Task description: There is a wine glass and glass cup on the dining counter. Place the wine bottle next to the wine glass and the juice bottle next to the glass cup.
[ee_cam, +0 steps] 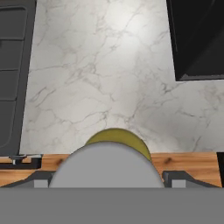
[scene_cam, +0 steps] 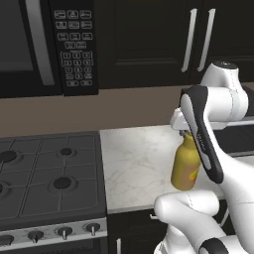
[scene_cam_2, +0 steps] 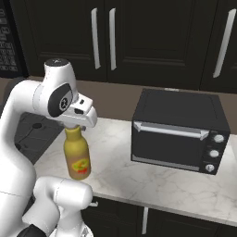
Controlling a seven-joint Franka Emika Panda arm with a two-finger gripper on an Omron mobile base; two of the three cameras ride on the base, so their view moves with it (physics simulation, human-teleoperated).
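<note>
My gripper [scene_cam: 186, 133] [scene_cam_2: 74, 126] is shut on the grey cap of the juice bottle [scene_cam: 185, 171] [scene_cam_2: 77, 159], a plump yellow bottle with a red-orange label. The bottle hangs upright from the fingers over the marble kitchen counter [scene_cam: 134, 163] [scene_cam_2: 152, 180], close to its front edge. Looking down in the hand view, the grey cap and yellow shoulder of the juice bottle [ee_cam: 114, 136] sit between the two dark fingertips [ee_cam: 41, 181]. I cannot tell whether its base touches the counter. The wine bottle, wine glass, glass cup and dining counter are out of view.
A black stove [scene_cam: 49, 173] adjoins the counter on the left, under a microwave [scene_cam: 30, 44]. A black toaster oven [scene_cam_2: 178, 132] stands on the counter to the right of the bottle. Dark upper cabinets [scene_cam_2: 102, 41] line the wall. Wood floor [ee_cam: 183, 162] shows past the counter edge.
</note>
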